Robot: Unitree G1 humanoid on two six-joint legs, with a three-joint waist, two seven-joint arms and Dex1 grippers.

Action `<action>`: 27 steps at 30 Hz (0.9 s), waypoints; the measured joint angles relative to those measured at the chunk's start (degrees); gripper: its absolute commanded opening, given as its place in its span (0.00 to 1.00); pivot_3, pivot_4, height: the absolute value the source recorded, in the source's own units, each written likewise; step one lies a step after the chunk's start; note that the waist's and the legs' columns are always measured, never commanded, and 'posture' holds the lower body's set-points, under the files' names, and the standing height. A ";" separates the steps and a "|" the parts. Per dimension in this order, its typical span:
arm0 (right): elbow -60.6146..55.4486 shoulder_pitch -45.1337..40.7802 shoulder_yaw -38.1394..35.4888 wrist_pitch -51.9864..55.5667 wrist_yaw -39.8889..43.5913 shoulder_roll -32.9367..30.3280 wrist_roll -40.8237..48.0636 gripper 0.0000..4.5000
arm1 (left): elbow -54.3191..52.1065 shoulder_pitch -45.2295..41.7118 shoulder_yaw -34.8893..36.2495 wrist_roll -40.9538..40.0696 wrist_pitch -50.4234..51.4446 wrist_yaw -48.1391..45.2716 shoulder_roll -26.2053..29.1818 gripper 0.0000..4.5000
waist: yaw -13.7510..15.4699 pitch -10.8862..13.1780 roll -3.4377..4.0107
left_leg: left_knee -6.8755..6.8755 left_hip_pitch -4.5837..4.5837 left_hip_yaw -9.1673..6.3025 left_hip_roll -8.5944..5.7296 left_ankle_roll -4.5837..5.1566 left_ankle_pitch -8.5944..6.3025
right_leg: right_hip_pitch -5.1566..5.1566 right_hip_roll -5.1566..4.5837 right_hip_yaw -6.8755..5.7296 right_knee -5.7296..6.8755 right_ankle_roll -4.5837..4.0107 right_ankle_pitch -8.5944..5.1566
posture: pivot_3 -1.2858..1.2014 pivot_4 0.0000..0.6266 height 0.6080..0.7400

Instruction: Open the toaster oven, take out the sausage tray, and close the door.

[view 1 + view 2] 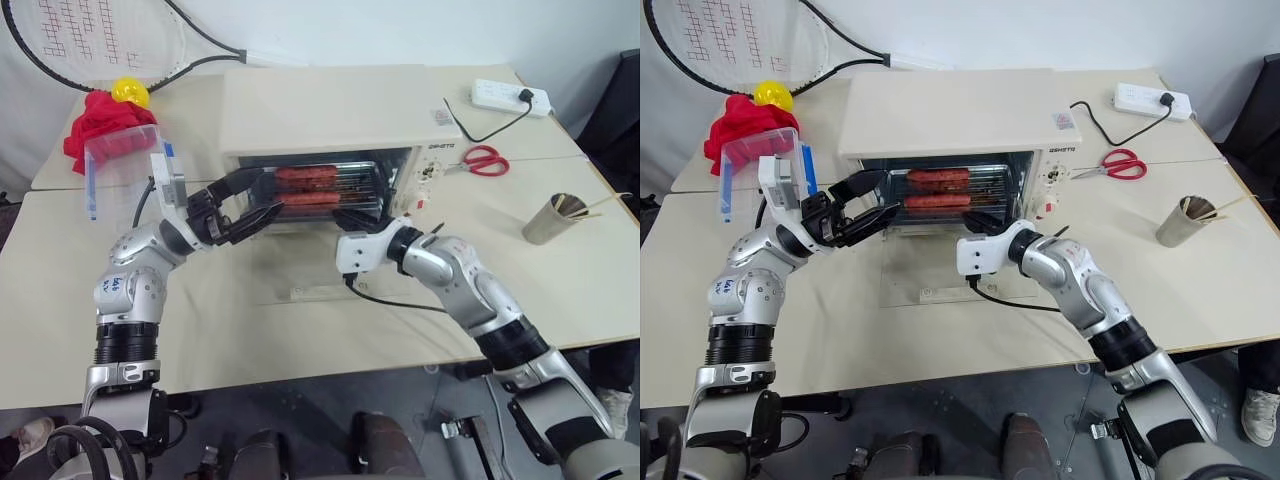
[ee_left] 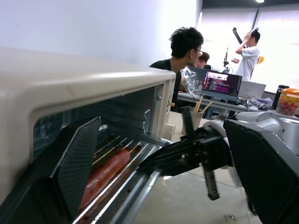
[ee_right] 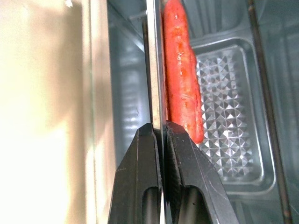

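On the left of the table, behind the left arm, a clear plastic box (image 1: 120,165) stands beside a red cloth (image 1: 100,125) with a yellow ball (image 1: 130,92); none of it bears on the job. The left gripper (image 1: 868,200) hangs at the left end of the oven's mouth with its fingers spread as wide as they go and nothing between them. In the left wrist view one padded finger (image 2: 77,163) sits by the oven's left wall and the other stands out over the table, so the tray's left end lies roughly between them. That pose looks like readiness to take the tray's left side once it comes out far enough.

The toaster oven (image 1: 330,110) sits mid-table with the door (image 1: 940,275) dropped flat onto the table in front of it, which leaves the cavity free to reach into. Inside, the sausage tray (image 3: 229,116) rests on the wire rack with two sausages (image 1: 307,174) lying crosswise.

To the right, the right gripper (image 3: 161,135) is pinched tight on the tray's thin front rim, near its right end; the metal edge runs straight between the two fingers, and one sausage lies just beyond the fingertips. Such a grip on the lip probably serves to slide the tray outward along the rack.

Further right lie red scissors (image 1: 486,160), a metal cup (image 1: 552,218) and a power strip (image 1: 510,96), well apart from the work.
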 measured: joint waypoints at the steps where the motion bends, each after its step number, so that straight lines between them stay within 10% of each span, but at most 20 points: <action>1: -3.05 2.39 -0.58 0.78 0.59 -0.43 0.05 0.01 | 0.44 -0.06 -0.15 0.22 -0.01 -0.87 0.64 1.00 | 0.13 0.00 0.00 | 0.00 0.00 0.00 0.00 0.00 0.00 | 0.00 0.00 0.00 0.01 0.00 0.00 | 0.52 0.24 1.00; 20: -25.97 25.89 -10.92 -0.29 5.93 -11.27 2.12 0.01 | 11.27 -3.46 -5.36 7.28 -5.62 -15.94 5.47 1.00 | 4.38 0.01 -0.03 | 0.28 0.00 0.63 -0.06 0.00 -0.01 | 0.12 -0.02 0.08 -0.10 0.00 0.00 | 0.52 0.24 1.00; 27: -26.15 26.45 -13.67 -6.89 2.30 -11.82 2.44 0.01 | 4.27 1.48 -3.22 1.98 12.45 -13.42 11.23 1.00 | 4.01 0.02 -0.04 | 0.27 0.02 0.57 0.01 0.00 -0.01 | 0.11 0.01 0.11 -0.07 0.00 0.00 | 0.52 0.24 1.00</action>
